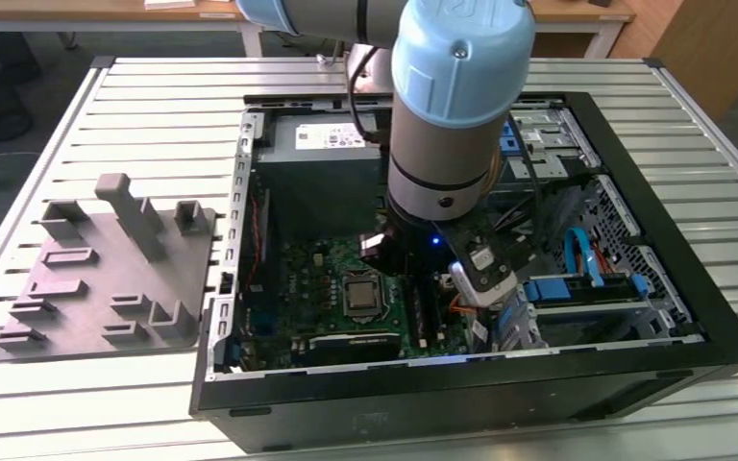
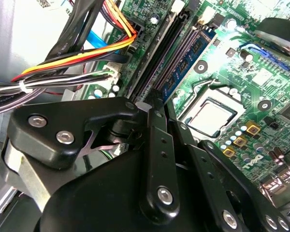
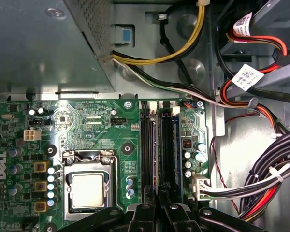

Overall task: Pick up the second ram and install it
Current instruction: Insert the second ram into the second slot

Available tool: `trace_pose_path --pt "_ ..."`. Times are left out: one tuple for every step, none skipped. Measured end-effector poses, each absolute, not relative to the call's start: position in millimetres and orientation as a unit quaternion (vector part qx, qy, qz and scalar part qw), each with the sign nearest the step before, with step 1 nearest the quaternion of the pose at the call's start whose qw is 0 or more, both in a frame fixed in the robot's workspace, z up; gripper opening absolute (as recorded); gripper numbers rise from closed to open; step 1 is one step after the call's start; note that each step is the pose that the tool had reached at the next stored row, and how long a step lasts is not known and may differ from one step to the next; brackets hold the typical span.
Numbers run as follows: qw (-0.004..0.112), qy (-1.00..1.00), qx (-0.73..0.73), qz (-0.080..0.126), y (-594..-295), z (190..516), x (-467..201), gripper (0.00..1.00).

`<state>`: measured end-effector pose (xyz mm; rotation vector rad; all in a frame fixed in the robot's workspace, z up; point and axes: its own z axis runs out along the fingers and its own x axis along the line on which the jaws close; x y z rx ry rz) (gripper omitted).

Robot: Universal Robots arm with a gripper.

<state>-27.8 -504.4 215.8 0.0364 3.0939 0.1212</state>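
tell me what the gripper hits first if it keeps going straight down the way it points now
Most likely the memory slots on the motherboard: the gripper sits directly over them in both wrist views, though depth is unclear.

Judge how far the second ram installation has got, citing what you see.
Done: the gripper is inside the open computer case, right over the motherboard memory slots. In hand: I cannot tell whether it grips the second ram. Left: a seated stick is unconfirmed.
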Motion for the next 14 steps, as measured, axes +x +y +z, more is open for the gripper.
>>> trace_pose_path --pt "0.022 0.999 0.009 0.039 -504.4 215.8 -27.9 0.14" --pt "0.022 0.999 0.008 0.039 -504.4 215.8 -27.9 0.14" --pt "0.022 0.999 0.008 0.039 -504.1 215.7 -27.9 0.14" --pt "0.022 0.999 0.008 0.039 -503.7 215.7 -28.0 0.14" --pt "0.022 0.999 0.008 0.039 -503.2 215.6 -28.0 0.14" --pt "0.022 0.999 0.008 0.039 -502.6 215.5 -28.0 0.14" --pt "0.022 0.999 0.008 0.039 -502.1 215.4 -27.9 0.14" --pt "0.022 0.999 0.008 0.039 -501.7 215.2 -27.9 0.14" --pt "0.022 0.999 0.008 0.039 -501.6 215.0 -27.9 0.14" --pt "0.022 0.999 0.008 0.039 -501.6 214.8 -27.9 0.14" --pt "0.022 0.999 0.008 0.039 -501.6 214.7 -28.0 0.14" --pt "0.022 0.999 0.008 0.039 -501.5 214.6 -28.0 0.14" --pt "0.022 0.999 0.008 0.039 -501.5 214.6 -27.9 0.14" --pt "0.022 0.999 0.008 0.039 -501.5 214.6 -28.0 0.14"
